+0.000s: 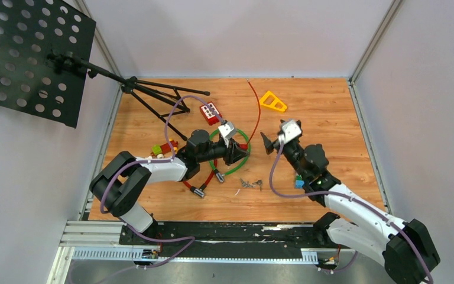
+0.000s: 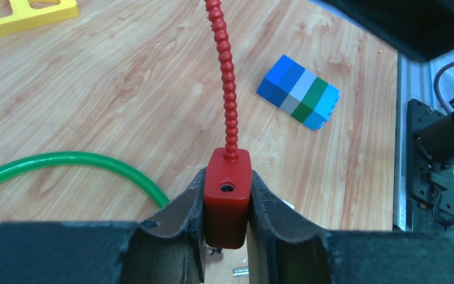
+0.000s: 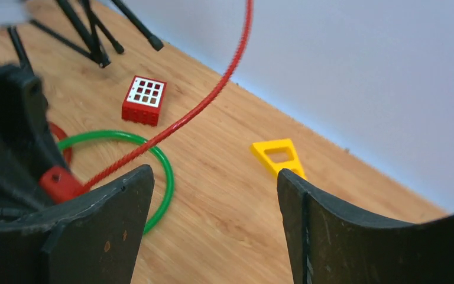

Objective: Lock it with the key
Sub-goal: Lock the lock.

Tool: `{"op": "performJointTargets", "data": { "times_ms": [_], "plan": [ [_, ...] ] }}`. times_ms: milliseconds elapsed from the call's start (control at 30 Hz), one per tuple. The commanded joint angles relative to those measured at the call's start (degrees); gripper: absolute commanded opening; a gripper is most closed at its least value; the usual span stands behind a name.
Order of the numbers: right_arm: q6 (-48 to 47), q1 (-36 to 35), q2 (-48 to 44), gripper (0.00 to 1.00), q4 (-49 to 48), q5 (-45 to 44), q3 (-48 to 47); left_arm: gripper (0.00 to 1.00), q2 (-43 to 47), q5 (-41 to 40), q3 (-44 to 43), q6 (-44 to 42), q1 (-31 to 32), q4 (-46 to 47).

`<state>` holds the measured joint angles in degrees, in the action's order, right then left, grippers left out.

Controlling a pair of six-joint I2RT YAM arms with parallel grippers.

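My left gripper (image 1: 237, 151) is shut on the red lock body (image 2: 227, 198), whose small hole faces the left wrist camera. The lock's red ribbed cable (image 2: 225, 77) runs from the body up and away, arching toward the back wall (image 1: 254, 112). My right gripper (image 1: 267, 144) is open and empty, just right of the lock body (image 3: 59, 182) and apart from it. A small bunch of keys (image 1: 249, 183) lies on the table in front of both grippers. A metal bit (image 2: 240, 271) shows below the lock.
A green ring (image 1: 242, 163) lies under the left gripper. A red grid block (image 1: 210, 112), a yellow triangle (image 1: 272, 102) and the music stand's tripod (image 1: 153, 94) are at the back. A blue block (image 1: 299, 182) lies by the right arm and coloured bricks (image 1: 164, 148) at the left.
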<state>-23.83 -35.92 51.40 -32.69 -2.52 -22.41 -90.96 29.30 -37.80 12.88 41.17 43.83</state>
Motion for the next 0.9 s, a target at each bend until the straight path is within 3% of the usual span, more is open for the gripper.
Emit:
{"op": "performJointTargets", "data": {
  "times_ms": [0,33,133,367,600,867],
  "plan": [
    [27.3,2.8,4.4,0.77,12.7,-10.5,-14.9,0.00,2.1,0.3,-1.4,-1.3,-0.1,2.9],
    [31.7,4.2,6.6,0.78,18.1,-8.5,-18.0,0.00,2.2,0.0,-1.3,-1.6,-0.1,2.8],
    [39.7,6.3,10.9,0.76,22.1,-6.2,-22.6,0.00,2.6,0.1,-1.2,-2.1,0.0,2.4],
    [53.3,12.9,13.9,0.72,18.3,4.3,-21.5,0.00,3.0,-0.3,-1.4,-3.8,0.5,1.1],
    [55.9,15.4,16.2,0.70,11.8,13.4,-19.5,0.00,1.9,1.6,-2.3,-4.2,1.1,0.5],
    [56.0,15.9,15.0,0.66,8.5,14.1,-17.5,0.00,1.2,2.1,-2.6,-3.7,1.1,0.6]
  ]
}}
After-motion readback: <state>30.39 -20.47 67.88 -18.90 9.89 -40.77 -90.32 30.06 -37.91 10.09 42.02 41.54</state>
